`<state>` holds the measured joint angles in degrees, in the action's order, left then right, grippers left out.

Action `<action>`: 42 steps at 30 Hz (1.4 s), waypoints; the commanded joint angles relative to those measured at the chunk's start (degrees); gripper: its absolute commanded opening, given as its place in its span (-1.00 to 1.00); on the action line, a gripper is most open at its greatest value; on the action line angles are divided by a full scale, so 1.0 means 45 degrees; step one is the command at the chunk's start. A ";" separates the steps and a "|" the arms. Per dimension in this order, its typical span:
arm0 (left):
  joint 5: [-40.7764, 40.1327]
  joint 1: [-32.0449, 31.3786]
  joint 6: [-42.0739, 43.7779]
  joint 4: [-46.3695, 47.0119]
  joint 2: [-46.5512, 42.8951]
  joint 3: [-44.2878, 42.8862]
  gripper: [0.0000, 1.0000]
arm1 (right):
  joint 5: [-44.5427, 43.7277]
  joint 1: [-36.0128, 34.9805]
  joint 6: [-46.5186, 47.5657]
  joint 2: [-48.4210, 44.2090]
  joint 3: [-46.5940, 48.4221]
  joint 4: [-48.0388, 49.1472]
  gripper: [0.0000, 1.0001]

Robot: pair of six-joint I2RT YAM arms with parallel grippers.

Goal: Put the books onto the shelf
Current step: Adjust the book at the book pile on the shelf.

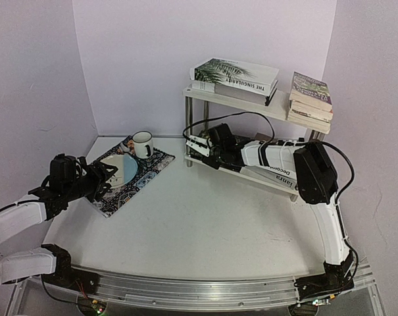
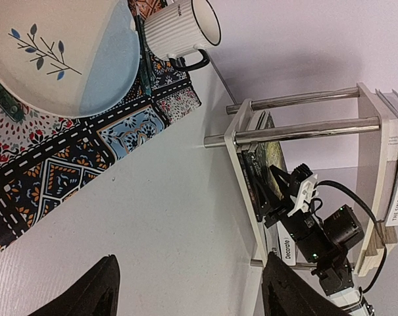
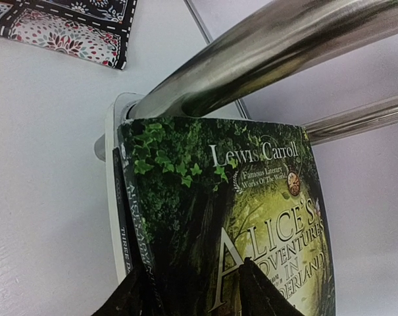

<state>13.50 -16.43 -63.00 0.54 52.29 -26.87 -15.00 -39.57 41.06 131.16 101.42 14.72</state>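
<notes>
The shelf [image 1: 281, 107] stands at 1 o'clock on the table [image 1: 199, 224], near the back wall. Its top board carries two piles: the palm-leaf book [image 1: 238, 71] tops the one at the left end, and a second stack [image 1: 310, 99] sits at the right end.

The right arm reaches from 5 o'clock into the lower tier, with the right gripper [image 1: 200, 146] at that tier's left end. In the right wrist view, the green Alice book [image 3: 251, 197] lies cover-up on a dark book [image 3: 123, 224], and its top corner is just beside a metal leg [image 3: 271, 52]. The fingers [image 3: 136, 296] show only as dark shapes at the bottom edge, one by the spine and one over the cover. I cannot tell whether they are clamped on the book or merely close to it. A white book [image 1: 277, 172] lies on the same board under the arm.

The left gripper [image 1: 108, 176] hovers at 9 o'clock over the near end of the mat [image 1: 152, 164]. Its fingers [image 2: 93, 289] are spread wide with nothing between them. A plate [image 1: 125, 170] and a mug [image 1: 143, 143] rest on the mat, the mug at the plate's 1 o'clock.
</notes>
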 commanded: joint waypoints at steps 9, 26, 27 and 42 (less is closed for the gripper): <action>0.0130 0.0073 0.0100 0.0530 0.0045 -0.0102 0.51 | -0.0362 -0.0027 -0.0504 -0.0200 0.0642 0.0323 -0.01; 0.0183 0.0075 0.0043 0.0529 -0.0121 -0.0046 0.51 | 0.0279 -0.0161 -0.1655 -0.2773 -0.1959 0.0696 0.07; 0.0181 0.0074 0.0058 0.0526 -0.0121 -0.0054 0.50 | 0.0262 -0.0186 -0.1733 -0.2890 -0.2111 0.0735 0.08; 0.0005 0.0074 0.1103 0.0350 -0.0118 -0.0289 0.52 | 0.0972 -0.0526 -0.4608 -0.6266 -0.5671 0.1183 0.30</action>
<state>13.74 -16.43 -61.20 0.54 52.20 -26.87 -12.89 -41.75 27.45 110.47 80.03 18.37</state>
